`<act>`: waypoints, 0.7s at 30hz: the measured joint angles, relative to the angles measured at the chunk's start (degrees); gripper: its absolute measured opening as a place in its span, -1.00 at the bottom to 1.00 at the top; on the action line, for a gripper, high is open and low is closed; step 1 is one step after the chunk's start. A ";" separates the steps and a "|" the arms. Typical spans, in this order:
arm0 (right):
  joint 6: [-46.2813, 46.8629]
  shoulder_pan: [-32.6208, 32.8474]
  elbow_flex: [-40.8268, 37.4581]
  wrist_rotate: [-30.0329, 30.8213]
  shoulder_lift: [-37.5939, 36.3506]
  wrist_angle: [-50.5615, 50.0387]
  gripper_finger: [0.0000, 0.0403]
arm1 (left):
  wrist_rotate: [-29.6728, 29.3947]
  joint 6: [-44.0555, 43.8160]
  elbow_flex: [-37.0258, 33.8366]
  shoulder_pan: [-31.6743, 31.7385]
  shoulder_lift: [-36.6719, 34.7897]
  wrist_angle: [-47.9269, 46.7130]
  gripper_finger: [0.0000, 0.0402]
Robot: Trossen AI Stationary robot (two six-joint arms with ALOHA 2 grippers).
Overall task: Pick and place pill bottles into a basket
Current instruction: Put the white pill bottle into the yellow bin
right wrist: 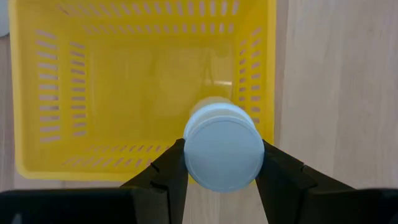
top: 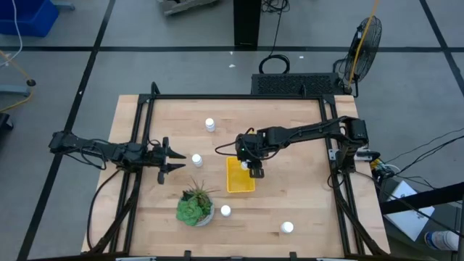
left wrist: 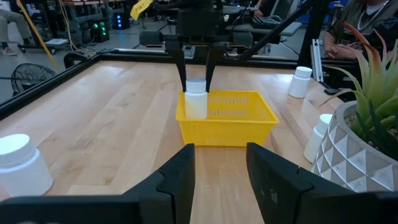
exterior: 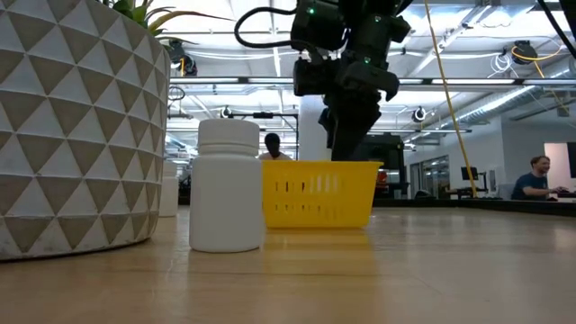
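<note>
While the right gripper (top: 255,168) hangs over the basket (top: 235,183) in the high view, I count four loose bottles on the table: one toward the far edge (top: 209,125), one just ahead of the left gripper (top: 196,159), one beside the plant (top: 225,212) and one near the front right corner (top: 288,228). The left gripper (top: 172,158) waits at the left side of the table, fingers spread.

In the low view the right gripper (exterior: 346,126) comes down behind the basket's yellow wall (exterior: 319,193); a bottle (exterior: 227,187) stands in the foreground next to the plant pot (exterior: 76,126).

From the left wrist I see the held bottle (left wrist: 196,99) upright, pinched between the right arm's fingers (left wrist: 181,68) at the basket's far rim (left wrist: 249,96), so it should drop inside rather than tip over the edge.

From the right wrist, the bottle's cap (right wrist: 222,152) sits clamped between both fingers (right wrist: 168,168), over the near wall of the basket (right wrist: 56,165). The basket floor looks bare; I judge this bottle is the first to go in.
</note>
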 joint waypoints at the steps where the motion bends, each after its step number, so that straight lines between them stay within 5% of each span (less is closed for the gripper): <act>1: 0.00 0.00 -0.05 0.00 0.00 0.27 -0.31 | 0.02 0.00 0.00 0.02 0.00 0.00 -0.26; 21: -0.44 0.00 0.09 -1.68 2.70 0.35 -0.31 | 0.00 0.02 0.00 0.02 -0.02 -0.04 -0.26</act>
